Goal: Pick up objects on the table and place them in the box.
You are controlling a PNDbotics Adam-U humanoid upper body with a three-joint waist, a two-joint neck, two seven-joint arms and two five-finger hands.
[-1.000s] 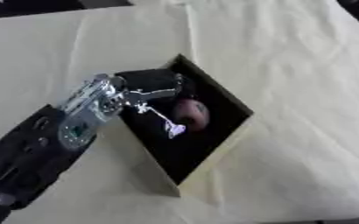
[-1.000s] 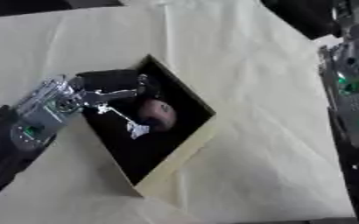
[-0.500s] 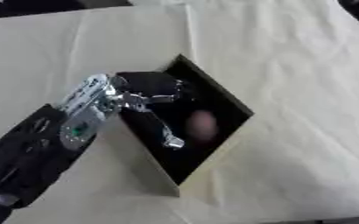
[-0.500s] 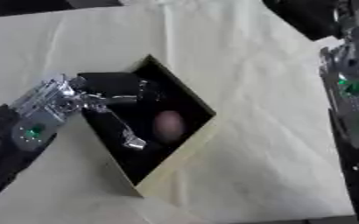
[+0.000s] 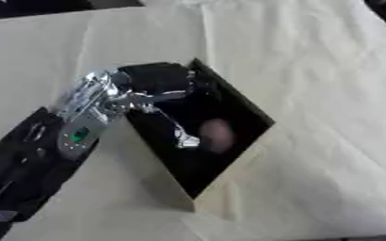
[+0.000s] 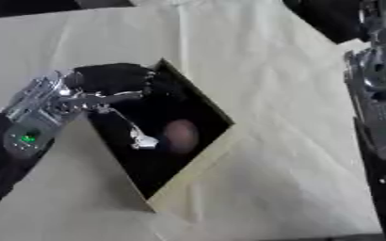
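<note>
Inside the one box [image 5: 229,162] lies a single pinkish, blurred object [image 5: 218,134], left hand [image 5: 139,92] fingers open above, empty.

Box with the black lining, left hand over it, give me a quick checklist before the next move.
1. Pinkish round object inside the black-lined cardboard box: ok, it lies on the dark floor of the box.
2. Left hand free of the object: ok, its fingers reach out straight over the box and curl round nothing.
3. Left hand clear of the box walls: cannot tell, it overlaps the box's far corner.
4. Box flat on the cream tablecloth: ok, not tipped.
5. Right hand: cannot tell, only the right arm shows at the right edge of the right eye view.
6. More objects to pick: none show on the cloth.
</note>
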